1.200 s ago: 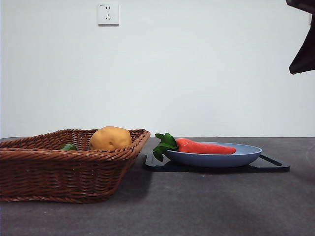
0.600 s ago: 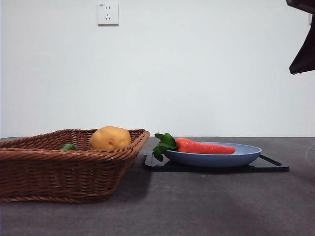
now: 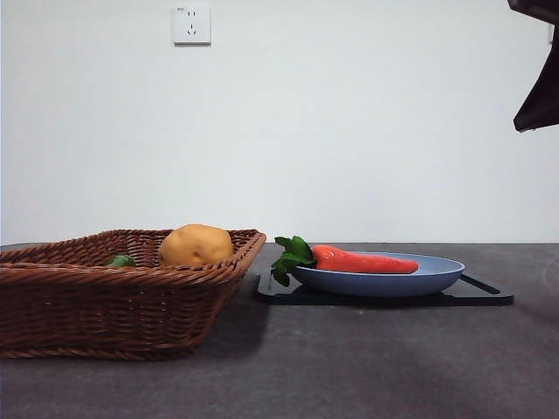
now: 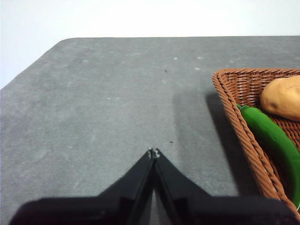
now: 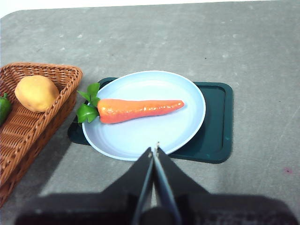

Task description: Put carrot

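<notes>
- The carrot (image 5: 139,109) is seen lying flat in the blue plate (image 5: 187,126), and the plate is carried by a dark green tray (image 5: 218,140) on the grey tabletop (image 5: 262,56)
- Taking the plate as landmark, the carrot is laid across its middle, with the green leaves (image 3: 291,257) hanging over the rim on the side nearest the wicker basket (image 3: 131,297) and the thin tip pointed away from the basket
- The right gripper (image 5: 153,151) is held above the tabletop, just outside the plate's near rim; its jaws are pressed together and nothing is held between them
- From that gripper the carrot lies just ahead across the rim, and its long axis runs crosswise to the gripper's line of approach, so a grasp across the thick middle is judged the likely call once the jaws are parted
- The left gripper (image 4: 153,152) is likewise closed on nothing and is kept well away from the plate, on the far side of the basket, so the right arm is judged the nearer
- The carrot is seen as slender, tapered, glossy red-orange and toy-like; a slippery, hard surface is to be expected
- A yellow-brown potato (image 5: 36,93) and a green pepper (image 4: 272,140) are lying in the basket beside the plate
</notes>
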